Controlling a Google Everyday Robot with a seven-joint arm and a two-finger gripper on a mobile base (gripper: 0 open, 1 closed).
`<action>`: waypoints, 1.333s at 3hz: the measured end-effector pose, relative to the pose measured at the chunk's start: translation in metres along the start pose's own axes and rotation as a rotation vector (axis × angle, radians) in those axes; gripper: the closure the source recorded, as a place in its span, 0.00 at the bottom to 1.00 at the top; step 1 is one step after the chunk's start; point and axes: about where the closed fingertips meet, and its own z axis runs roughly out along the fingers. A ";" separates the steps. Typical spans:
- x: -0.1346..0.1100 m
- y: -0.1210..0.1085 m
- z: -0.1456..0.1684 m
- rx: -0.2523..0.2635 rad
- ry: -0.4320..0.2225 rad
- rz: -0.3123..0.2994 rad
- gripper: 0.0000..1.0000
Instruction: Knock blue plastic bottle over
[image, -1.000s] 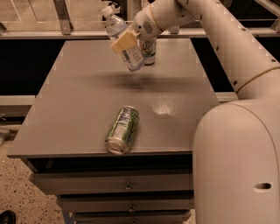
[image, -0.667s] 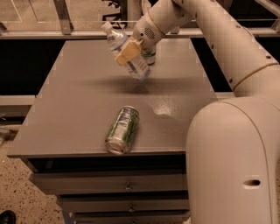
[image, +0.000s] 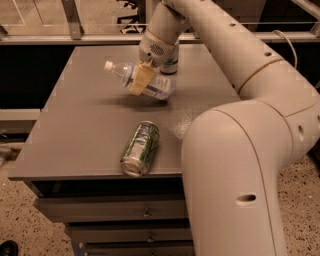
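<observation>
- The blue plastic bottle (image: 161, 88) is nearly flat over the table (image: 75, 125).
- The gripper's (image: 144, 83) fingers (image: 140, 79) are opening around its middle.
- A soda can (image: 140, 148) is laid sideways.

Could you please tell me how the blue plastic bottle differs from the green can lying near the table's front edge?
The blue plastic bottle is clear with a white cap; the green can is opaque green and silver. The bottle is tilted between the fingers of the end effector, which is opening around its middle; the can lies flat and untouched, nearer the camera. Neither stands upright.
</observation>
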 end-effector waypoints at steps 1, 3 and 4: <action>-0.002 0.001 0.015 -0.020 0.047 -0.026 0.52; -0.002 0.008 0.037 -0.048 0.072 -0.042 0.01; 0.001 0.012 0.040 -0.054 0.075 -0.038 0.00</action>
